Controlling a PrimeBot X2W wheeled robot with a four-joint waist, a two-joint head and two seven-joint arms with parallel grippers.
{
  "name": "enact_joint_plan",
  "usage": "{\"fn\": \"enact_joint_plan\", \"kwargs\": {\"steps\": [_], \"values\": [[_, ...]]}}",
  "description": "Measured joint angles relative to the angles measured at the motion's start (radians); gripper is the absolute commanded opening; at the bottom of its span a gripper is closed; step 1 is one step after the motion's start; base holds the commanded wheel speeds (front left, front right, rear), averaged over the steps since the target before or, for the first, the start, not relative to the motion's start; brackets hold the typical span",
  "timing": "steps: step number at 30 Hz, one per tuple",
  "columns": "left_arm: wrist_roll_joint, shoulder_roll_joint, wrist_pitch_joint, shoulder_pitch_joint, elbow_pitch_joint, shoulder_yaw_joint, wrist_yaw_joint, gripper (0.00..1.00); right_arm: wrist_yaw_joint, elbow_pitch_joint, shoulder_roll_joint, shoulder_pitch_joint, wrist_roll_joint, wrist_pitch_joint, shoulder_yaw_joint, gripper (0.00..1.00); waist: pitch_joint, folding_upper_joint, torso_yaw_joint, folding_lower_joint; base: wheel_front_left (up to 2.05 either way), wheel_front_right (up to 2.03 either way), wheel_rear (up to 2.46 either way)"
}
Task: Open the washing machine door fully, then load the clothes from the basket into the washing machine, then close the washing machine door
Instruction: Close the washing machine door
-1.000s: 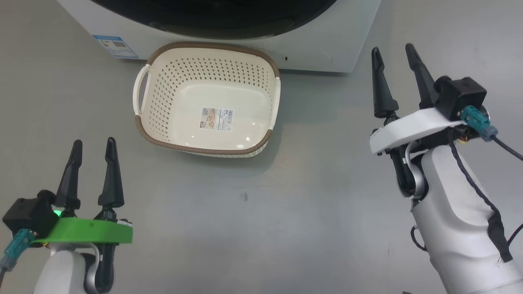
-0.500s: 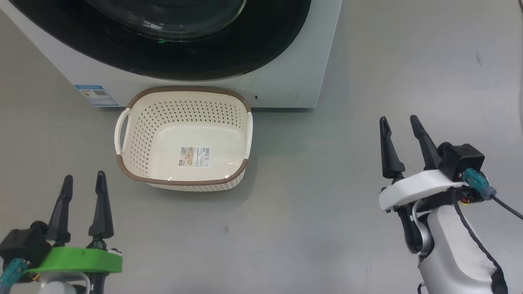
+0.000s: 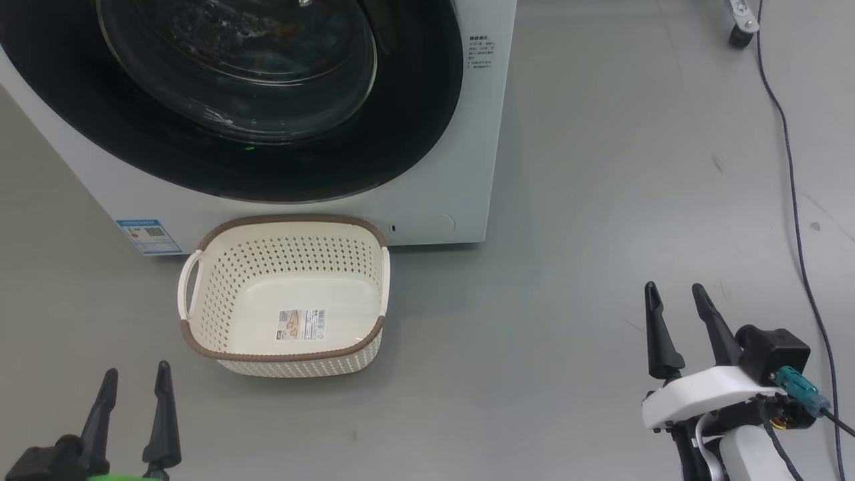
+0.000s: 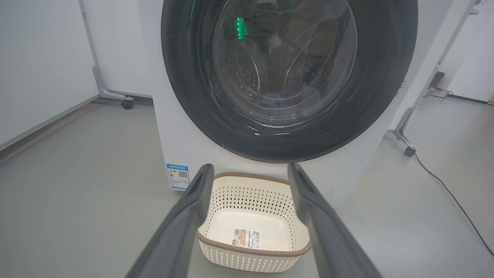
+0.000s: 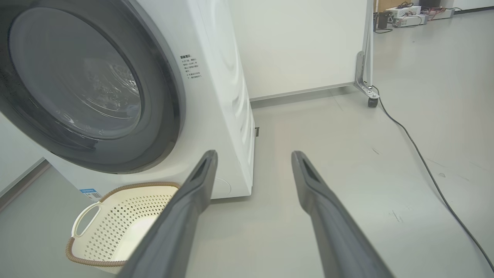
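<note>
- The washing machine (image 3: 477, 153) is the big white box at the back. It stands on the grey floor (image 3: 534, 347).
- The washing machine door (image 3: 234, 80) looks shut. Its shiny black ring lies flat against the white front, and I see no gap at the edge. So I think the closing step is done.
- The basket (image 3: 287, 219) sits on the floor right in front of the machine, just under the door. It has nothing in it. I can see its bare bottom and the little label sticker (image 3: 302, 325) there. So I think the loading step is done too.
- The clothes are not in the basket. The glass in the door is dark and full of shine, so I cannot tell if they lie inside the drum. That is my guess, because the basket has none.
- The left gripper (image 3: 136, 371) is low on the left side, well apart from the basket. Its two dark fingers stand wide apart and have nothing between them.
- The right gripper (image 3: 673, 288) is far off on the right side, over bare floor. Its fingers are spread wide as well, with nothing in them.
- It looks to me like nothing is left to do.
</note>
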Motion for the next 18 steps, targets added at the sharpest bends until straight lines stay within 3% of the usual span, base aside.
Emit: {"fn": "enact_joint_plan", "kwargs": {"steps": [18], "values": [[0.032,-0.023,0.0,0.119,-0.048,0.03,0.0,1.0,0.001,-0.108,0.01,0.15,-0.037,0.0,-0.045,1.0,-0.114,0.0,-0.033,0.0,0.0,0.0,0.0]]}}
